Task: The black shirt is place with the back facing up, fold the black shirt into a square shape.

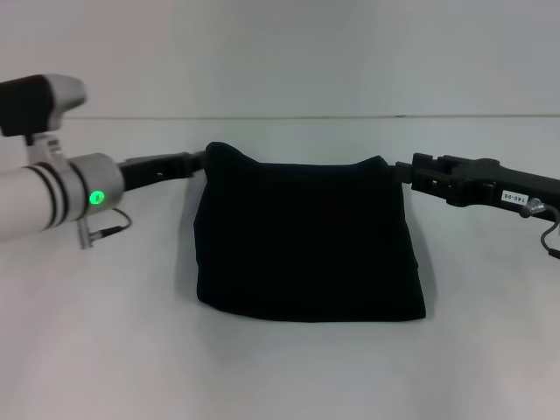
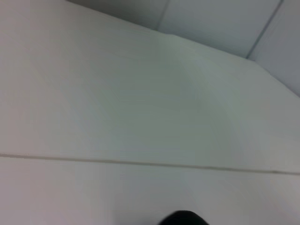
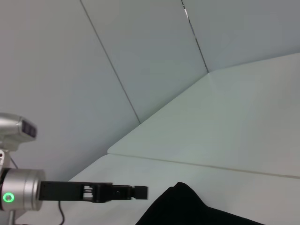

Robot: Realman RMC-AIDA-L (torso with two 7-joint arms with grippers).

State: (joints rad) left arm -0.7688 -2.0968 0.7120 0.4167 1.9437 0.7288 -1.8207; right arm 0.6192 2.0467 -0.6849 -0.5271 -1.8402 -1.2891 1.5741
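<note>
The black shirt (image 1: 308, 236) lies folded on the white table as a roughly square dark block in the middle of the head view. Its far left corner is raised a little. My left gripper (image 1: 198, 163) reaches in from the left and sits at that far left corner. My right gripper (image 1: 401, 171) reaches in from the right and sits at the far right corner. In the right wrist view the left gripper (image 3: 143, 192) stands a small gap away from the shirt's edge (image 3: 187, 206). A dark rounded bit (image 2: 183, 218) shows at the edge of the left wrist view.
The white table (image 1: 280, 367) spreads around the shirt on all sides. A pale wall (image 1: 280, 52) rises behind the table's far edge. A thin cable (image 1: 114, 229) hangs under my left wrist.
</note>
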